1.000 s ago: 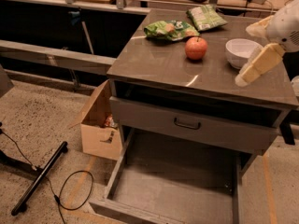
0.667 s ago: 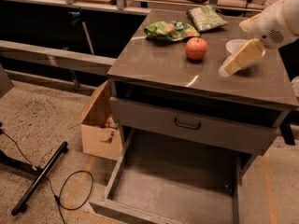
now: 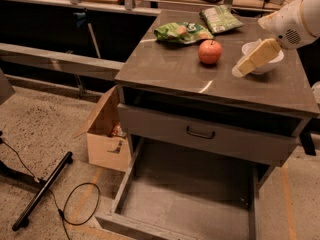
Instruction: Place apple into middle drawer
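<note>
Claw [image 3: 256,58] hangs near apple [image 3: 210,52] on bench [image 3: 165,66], fully open, likely lining up a grasp; middle drawer [image 3: 190,196] stands open to receive.

I see the round red-orange apple [image 3: 210,52] on the flat grey cabinet top [image 3: 170,71], toward its far side. Just right of it sits the white bowl [image 3: 267,67], with my cream gripper [image 3: 242,69] over the bowl's near-left rim, apart from the apple. Two green snack bags [image 3: 182,32] lie behind the apple. Below, the wide grey metal middle drawer [image 3: 195,196] stands pulled out toward me. An open cardboard box [image 3: 105,136] sits on the floor left of it.
</note>
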Available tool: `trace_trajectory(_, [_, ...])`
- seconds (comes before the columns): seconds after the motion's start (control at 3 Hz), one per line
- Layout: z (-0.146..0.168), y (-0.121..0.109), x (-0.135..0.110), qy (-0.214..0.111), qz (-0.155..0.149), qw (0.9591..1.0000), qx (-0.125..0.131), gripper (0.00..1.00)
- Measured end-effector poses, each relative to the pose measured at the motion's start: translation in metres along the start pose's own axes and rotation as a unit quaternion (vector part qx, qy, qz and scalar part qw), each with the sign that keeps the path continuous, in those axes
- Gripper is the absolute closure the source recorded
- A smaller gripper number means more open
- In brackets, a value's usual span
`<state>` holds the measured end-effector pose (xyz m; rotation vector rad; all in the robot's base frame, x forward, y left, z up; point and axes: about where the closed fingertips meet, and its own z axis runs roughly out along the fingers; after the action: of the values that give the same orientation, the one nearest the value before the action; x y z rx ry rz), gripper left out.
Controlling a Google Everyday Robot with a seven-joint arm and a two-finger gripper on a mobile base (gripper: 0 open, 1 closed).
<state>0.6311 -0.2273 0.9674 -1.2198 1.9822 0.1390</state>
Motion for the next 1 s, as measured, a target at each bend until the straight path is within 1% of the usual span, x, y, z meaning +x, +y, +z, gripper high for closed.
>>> trace_trajectory(0.33, [0.025, -0.016, 0.003, -0.009, 0.018, 0.9998, 0.006, 0.0])
trace_trajectory(0.67, [0.053, -0.037, 0.002, -0.016, 0.034, 0.9992, 0.013, 0.0])
trace_trajectory(1.0, [0.073, -0.05, -0.002, -0.018, 0.054, 0.9983, 0.014, 0.0])
